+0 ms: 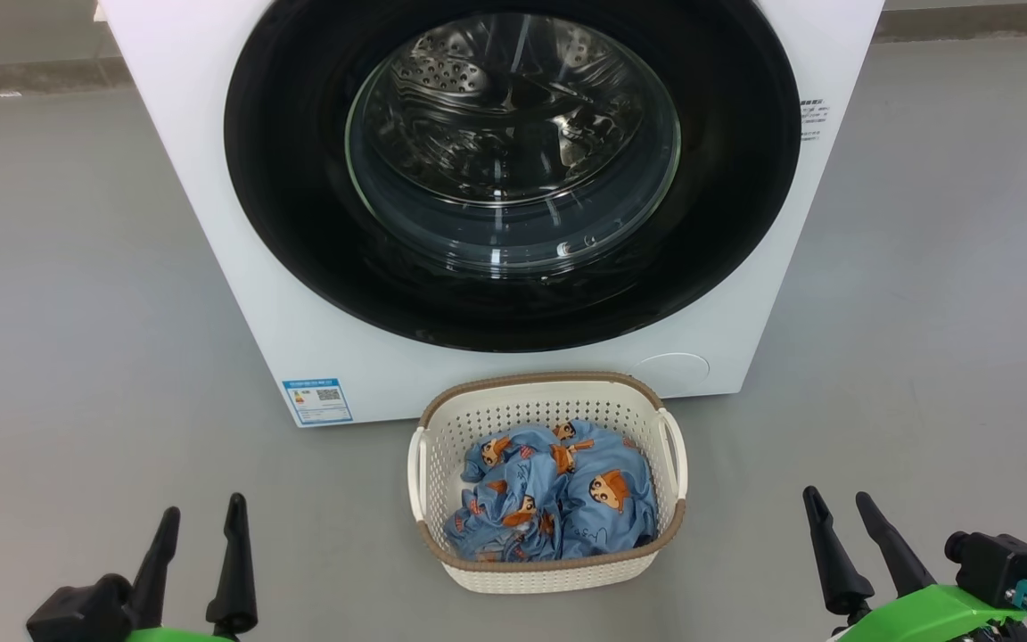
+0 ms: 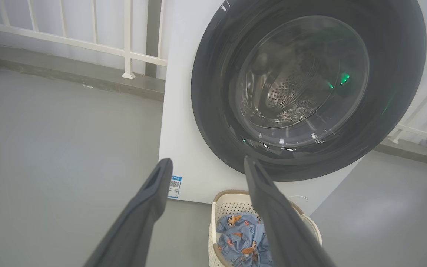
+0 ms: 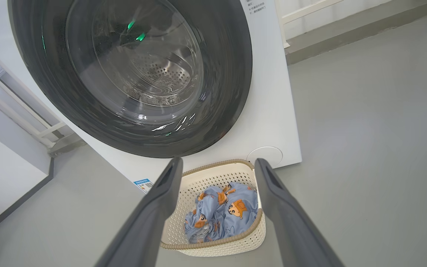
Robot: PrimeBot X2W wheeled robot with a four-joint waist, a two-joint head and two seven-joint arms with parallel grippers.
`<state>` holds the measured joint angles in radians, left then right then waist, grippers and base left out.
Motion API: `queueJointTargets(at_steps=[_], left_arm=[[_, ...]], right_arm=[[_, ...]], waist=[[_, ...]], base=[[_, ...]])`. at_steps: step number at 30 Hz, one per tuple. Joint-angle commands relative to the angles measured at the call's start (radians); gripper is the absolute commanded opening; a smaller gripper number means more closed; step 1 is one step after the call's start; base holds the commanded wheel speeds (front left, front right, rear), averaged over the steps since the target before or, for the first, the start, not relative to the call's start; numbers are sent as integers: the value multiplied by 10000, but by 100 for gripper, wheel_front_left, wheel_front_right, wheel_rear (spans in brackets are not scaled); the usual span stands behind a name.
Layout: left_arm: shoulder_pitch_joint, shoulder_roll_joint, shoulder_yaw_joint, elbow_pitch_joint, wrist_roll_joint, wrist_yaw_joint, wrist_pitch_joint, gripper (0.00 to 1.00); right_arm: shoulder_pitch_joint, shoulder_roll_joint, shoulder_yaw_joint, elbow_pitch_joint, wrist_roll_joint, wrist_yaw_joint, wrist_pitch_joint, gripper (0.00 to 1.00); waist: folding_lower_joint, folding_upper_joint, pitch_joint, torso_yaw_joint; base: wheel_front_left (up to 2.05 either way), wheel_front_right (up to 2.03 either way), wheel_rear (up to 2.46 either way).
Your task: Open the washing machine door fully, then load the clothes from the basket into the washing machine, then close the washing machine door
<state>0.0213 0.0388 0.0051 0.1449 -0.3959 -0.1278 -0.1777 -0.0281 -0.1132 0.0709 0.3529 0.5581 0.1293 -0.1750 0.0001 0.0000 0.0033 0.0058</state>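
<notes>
At lower left, left gripper (image 1: 204,504) with fingers spread wide, gripping nothing, well apart from the basket (image 1: 549,382). In the middle, light blue cartoon-print clothes (image 1: 558,499) heaped inside that cream basket (brown woven-look rim), just before the white washing machine (image 1: 237,294), its black-rimmed washing machine door (image 1: 299,178) closed. At lower right, right gripper (image 1: 835,492) likewise splayed and empty.

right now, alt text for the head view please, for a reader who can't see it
A white washing machine, its round black-rimmed door shut, stands on a grey floor with a cream basket of blue printed clothes just in front. The left hand and right hand are open and empty at the bottom corners.
</notes>
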Motion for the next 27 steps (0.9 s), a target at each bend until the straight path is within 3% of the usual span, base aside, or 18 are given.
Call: queueJointTargets(at_steps=[1,27], left_arm=[[-99,163,218,-345,416,-21,-168,100],[-29,202,272,-404,2971,-29,-841,100]], right_arm=[[-290,-160,249,-220,-359,11,-172,100],[-199,-158,340,-157,-3041,14,-868,100]], waist=[[0,0,-1,2],[-1,0,50,-168]], base=[[0,0,0],[0,0,0]])
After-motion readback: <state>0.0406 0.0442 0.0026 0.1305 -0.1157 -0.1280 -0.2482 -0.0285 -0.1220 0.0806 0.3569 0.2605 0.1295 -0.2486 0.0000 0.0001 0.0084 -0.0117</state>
